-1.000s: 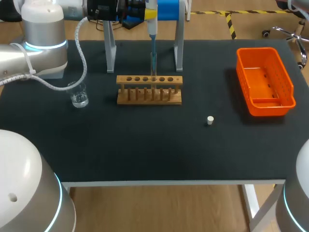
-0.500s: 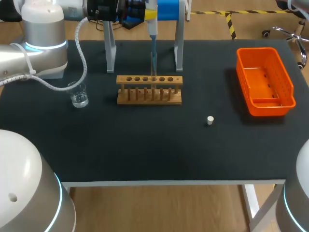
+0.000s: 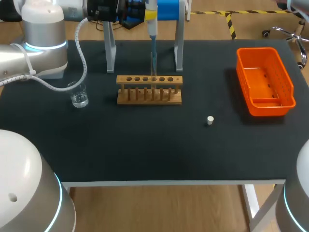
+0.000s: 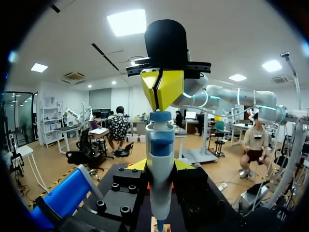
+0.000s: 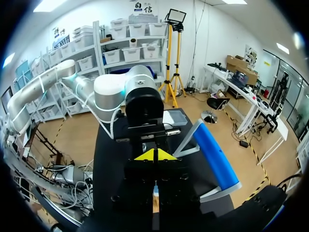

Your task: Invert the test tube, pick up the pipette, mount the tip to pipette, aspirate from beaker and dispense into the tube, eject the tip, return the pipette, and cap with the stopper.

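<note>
Head view: the wooden rack (image 3: 149,89) stands in the far middle of the black tabletop (image 3: 145,145). Directly behind and above the rack, the pipette (image 3: 151,29) hangs upright. Its slim blue tip (image 3: 153,58) points down at a hole near the middle of the rack's top row. Whether a test tube stands in that hole is too faint to tell. A white stand (image 3: 110,48) straddles the space just behind the rack. The beaker (image 3: 78,95), with some clear liquid in it, sits to the left of the rack. The small white stopper (image 3: 210,120) lies to the right of the rack, nearer the front. The orange basket (image 3: 243,82) is well to the rack's right. My left arm (image 3: 43,38) comes in left of the rack and runs along the far edge toward the pipette.

Left wrist view: the left gripper (image 4: 161,165) is clamped on the pipette's white body, a yellow tip showing on either side. The right gripper (image 4: 161,89) sits on the pipette's blue top end, its yellow tips pressed together. A sliver of the rack shows below the pipette.

Right wrist view: the right gripper's two yellow tips meet with no gap between them. Just ahead of them is the left arm's black wrist.
</note>
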Robot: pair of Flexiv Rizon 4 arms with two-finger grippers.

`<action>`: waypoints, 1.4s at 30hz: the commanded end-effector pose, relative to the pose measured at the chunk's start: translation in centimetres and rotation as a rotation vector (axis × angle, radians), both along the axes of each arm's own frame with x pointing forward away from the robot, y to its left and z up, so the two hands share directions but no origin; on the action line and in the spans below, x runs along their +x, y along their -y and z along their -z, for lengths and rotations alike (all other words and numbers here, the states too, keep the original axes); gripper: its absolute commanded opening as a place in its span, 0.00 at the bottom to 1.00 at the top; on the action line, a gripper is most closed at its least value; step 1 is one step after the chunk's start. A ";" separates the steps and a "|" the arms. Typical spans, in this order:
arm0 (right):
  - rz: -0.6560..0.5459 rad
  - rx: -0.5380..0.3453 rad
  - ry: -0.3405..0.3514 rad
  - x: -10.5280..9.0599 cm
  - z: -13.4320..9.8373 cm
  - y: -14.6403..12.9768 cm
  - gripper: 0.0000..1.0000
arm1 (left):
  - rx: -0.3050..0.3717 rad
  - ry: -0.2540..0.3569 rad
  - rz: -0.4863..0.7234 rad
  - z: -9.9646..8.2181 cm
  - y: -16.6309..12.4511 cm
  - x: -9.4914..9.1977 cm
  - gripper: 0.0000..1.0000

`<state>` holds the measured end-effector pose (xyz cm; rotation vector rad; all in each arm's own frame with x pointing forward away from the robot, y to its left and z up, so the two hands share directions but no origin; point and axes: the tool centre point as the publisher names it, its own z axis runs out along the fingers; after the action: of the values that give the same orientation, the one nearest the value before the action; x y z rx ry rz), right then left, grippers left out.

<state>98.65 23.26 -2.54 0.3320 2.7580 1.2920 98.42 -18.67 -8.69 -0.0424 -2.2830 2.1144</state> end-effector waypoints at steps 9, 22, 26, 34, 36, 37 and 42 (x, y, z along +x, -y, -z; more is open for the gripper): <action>-0.002 -0.009 -0.012 -0.2 1.1 0.0 0.00 | -0.002 0.001 0.003 -0.4 0.0 0.2 0.00; -0.007 0.025 0.026 -0.4 -1.4 0.4 0.00 | -0.002 0.001 0.003 -0.4 0.0 0.2 0.00; -0.012 0.047 0.051 -0.7 -3.1 1.0 0.00 | -0.002 0.001 0.003 -0.4 0.0 0.2 0.00; -0.038 0.082 0.096 -2.0 -4.7 4.3 1.00 | -0.002 0.001 0.003 -0.4 0.0 0.2 0.00; -0.060 0.084 0.110 -2.5 -4.7 5.4 1.00 | -0.002 0.001 0.003 -0.4 0.0 0.2 0.00; -0.067 0.082 0.118 -2.7 -4.5 6.0 1.00 | -0.002 0.001 0.003 -0.4 0.0 0.2 0.00; -0.112 0.080 0.140 -4.1 -2.8 8.6 1.00 | -0.002 0.001 0.003 -0.4 0.0 0.2 0.00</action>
<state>95.84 16.88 1.06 0.1068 2.6749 1.3614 98.49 -18.70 -8.33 -0.0438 -2.2803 2.1196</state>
